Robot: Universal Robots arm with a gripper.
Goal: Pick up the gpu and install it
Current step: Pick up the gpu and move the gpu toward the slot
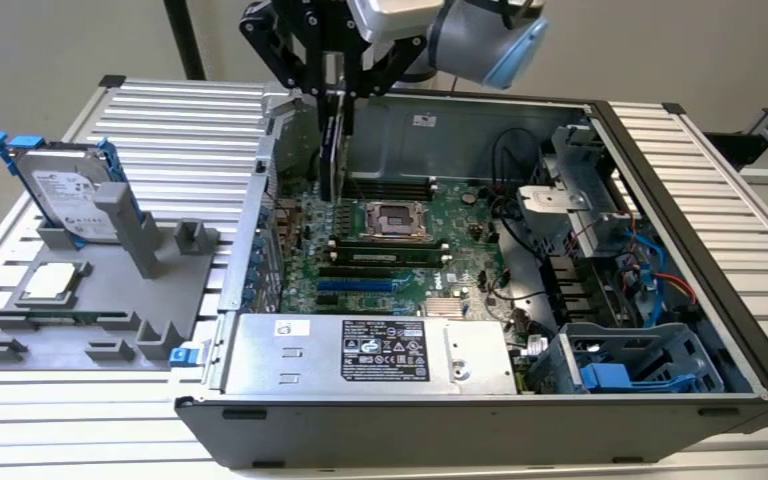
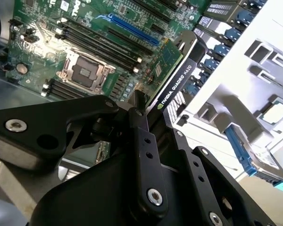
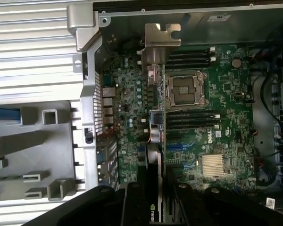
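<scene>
- Well, the gpu (image 1: 336, 150) is up in the air, hanging edge-on inside the open computer case (image 1: 678, 250). It's over the side of the motherboard (image 1: 398, 255) toward the exterior view's left.
- The gripper (image 1: 336, 90) comes down from above with its fingers drawn in narrow, one on each face, pinching the card between them.
- In the second wrist view the green circuit face is turned toward the empty processor socket (image 2: 87, 70), and the card looks clear of the board, not sitting in any slot.
- In the first wrist view the silver end bracket (image 3: 161, 37) sits at the end of the card farthest from the fingers.
- Moving outward in the exterior view, a power supply (image 1: 371, 352) lies along the near wall of the case.
- Outside the case, on the exterior view's left, there's a grey fixture (image 1: 157, 290) resting on the slatted table (image 1: 157, 110).
- A hard drive (image 1: 71, 190) in a blue frame stands upright in that fixture.
- And a small square processor chip (image 1: 53, 282) lies flat just beside the drive, well apart from the card.
</scene>
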